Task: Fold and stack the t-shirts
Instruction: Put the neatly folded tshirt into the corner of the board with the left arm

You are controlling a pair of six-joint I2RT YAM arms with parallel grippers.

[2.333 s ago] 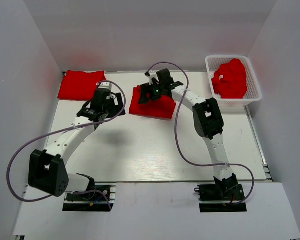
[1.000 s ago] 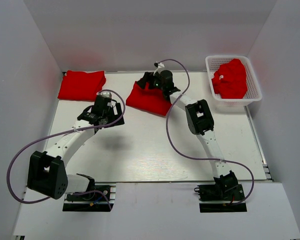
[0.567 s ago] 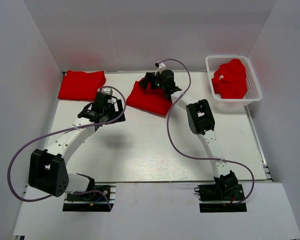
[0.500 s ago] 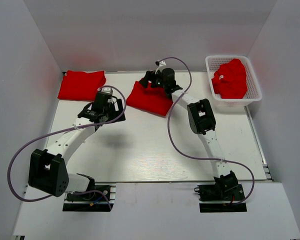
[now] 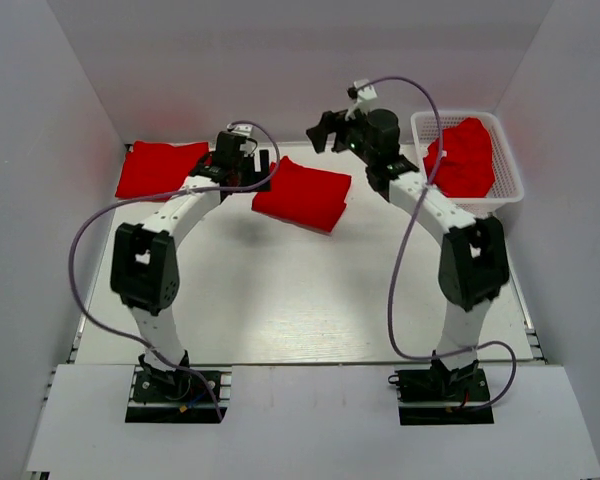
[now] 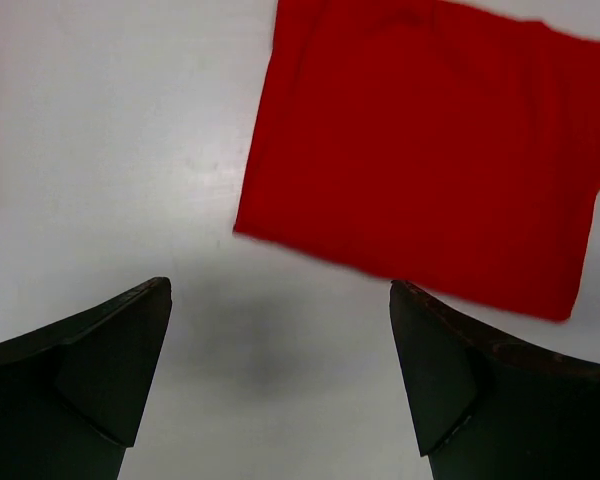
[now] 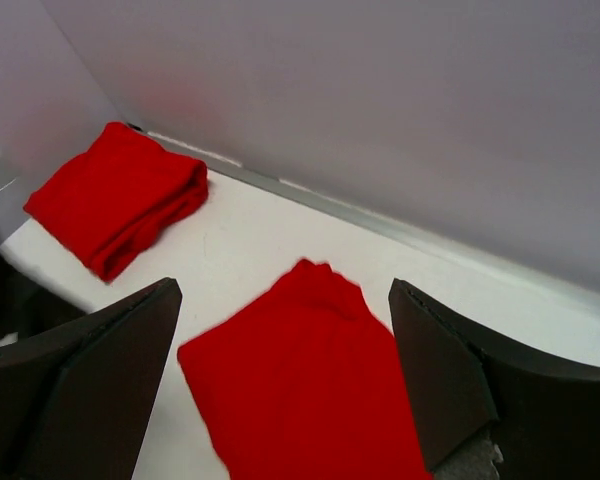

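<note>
Three lots of red t-shirts: one folded t-shirt flat by the worktop's rear edge, mid-width; a folded stack in the rear-left corner, layer count unclear; a crumpled heap in the basket at the rear-right corner. Cloth judged soft, light and limp: pinch an edge through all layers. Left claw and right claw both gape, empty. The left arm stands between shirt and stack.

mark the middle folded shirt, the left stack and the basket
middle folded t-shirt [image 5: 302, 195], top view, its centre
left t-shirt stack [image 5: 160, 170], top view, top face
white basket [image 5: 511, 160], top view, right rim
</note>
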